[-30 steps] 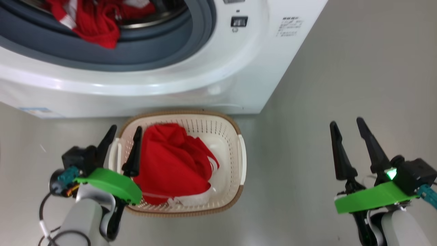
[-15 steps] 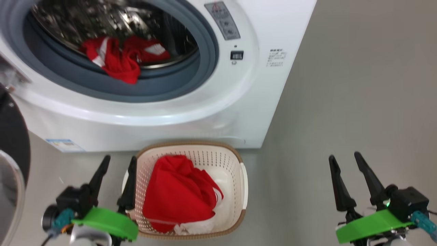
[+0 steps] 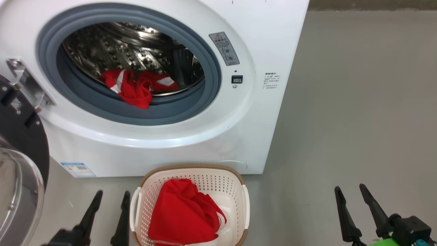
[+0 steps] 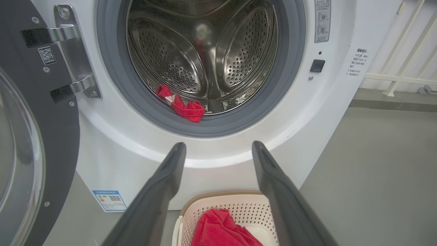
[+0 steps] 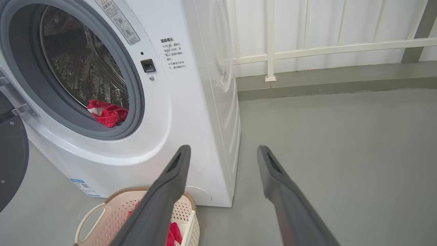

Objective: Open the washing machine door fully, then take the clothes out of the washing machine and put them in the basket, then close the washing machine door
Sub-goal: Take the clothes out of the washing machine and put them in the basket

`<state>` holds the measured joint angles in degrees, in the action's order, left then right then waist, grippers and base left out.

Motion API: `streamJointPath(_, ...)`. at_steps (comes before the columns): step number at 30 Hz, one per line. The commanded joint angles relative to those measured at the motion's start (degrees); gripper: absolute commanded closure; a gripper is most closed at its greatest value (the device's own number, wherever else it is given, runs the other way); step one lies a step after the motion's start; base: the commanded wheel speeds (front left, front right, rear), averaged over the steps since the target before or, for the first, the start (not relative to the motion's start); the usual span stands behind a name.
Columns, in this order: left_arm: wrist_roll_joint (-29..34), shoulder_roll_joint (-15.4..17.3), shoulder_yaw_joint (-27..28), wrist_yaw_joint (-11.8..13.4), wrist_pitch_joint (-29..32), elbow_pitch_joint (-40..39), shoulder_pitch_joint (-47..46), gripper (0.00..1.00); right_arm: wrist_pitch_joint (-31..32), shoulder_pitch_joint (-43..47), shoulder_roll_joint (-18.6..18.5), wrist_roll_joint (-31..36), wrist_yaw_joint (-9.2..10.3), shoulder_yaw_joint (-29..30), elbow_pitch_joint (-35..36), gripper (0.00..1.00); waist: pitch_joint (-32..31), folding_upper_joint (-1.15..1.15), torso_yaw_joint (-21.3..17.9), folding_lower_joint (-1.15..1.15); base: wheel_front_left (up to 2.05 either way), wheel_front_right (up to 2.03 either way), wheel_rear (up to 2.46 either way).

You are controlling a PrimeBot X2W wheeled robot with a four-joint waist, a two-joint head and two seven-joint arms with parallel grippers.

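**Door swung wide, red cloth in both drum and basket**

A smooth grey floor runs back to a pale wall with a cream-white railing in front of it. The left gripper hangs low over that floor, its two long dark fingers spread and holding nothing. The right gripper is also parted and empty.

In the head view, a small cream-white perforated plastic basket with a brown woven-look rim sits at the left gripper's 3 o'clock. Its side handle is just beside the inner finger; whether they touch cannot be told. A heap of red cloth fills most of the basket. The right gripper is well apart from the basket, at its 3 o'clock, over bare floor.

At the basket's 12 o'clock stands the big white front-loading washing machine, its base just behind the basket. A grey rubber gasket rings the perforated steel drum. At the drum's 6 o'clock lies a red garment with white stripes, one fold drooping onto the gasket.

At the opening's 9 o'clock, a metal hinge bracket carries the large round door with a glossy black rim and bulging clear glass, swung wide open. A small dark latch socket sits at the opening's 3 o'clock. A blue label marks the machine's lower corner, at the left gripper's 11 o'clock.
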<state>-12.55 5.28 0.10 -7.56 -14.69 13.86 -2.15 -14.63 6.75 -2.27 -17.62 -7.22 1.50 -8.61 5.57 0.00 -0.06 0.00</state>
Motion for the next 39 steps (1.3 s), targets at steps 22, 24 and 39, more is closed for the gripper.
streamJointPath(22, 1.33, -1.37, 5.11, 0.08, -0.30, -6.49, 4.38, 0.00, -0.37, 0.66, -0.61, -0.11, -0.26, -0.52, 2.16, 0.00, -0.23, 0.00, -0.58, 0.00, 0.00, 0.00, 0.00)
streamJointPath(24, 1.37, -1.38, 4.69, 0.08, -0.30, -6.24, 3.79, 0.00, -0.37, 0.28, -0.61, -0.20, -0.26, -0.57, 2.21, 0.00, 0.33, 0.00, -0.61, 0.00, 0.00, 0.00, 0.00)
streamJointPath(39, 0.38, 3.38, -1.95, 0.08, -0.30, 5.48, -15.84, 0.00, -0.37, -5.96, -0.61, -2.28, -0.26, -2.42, 2.58, 0.00, 9.85, 0.00, -0.79, 0.00, 0.00, 0.00, 0.00)
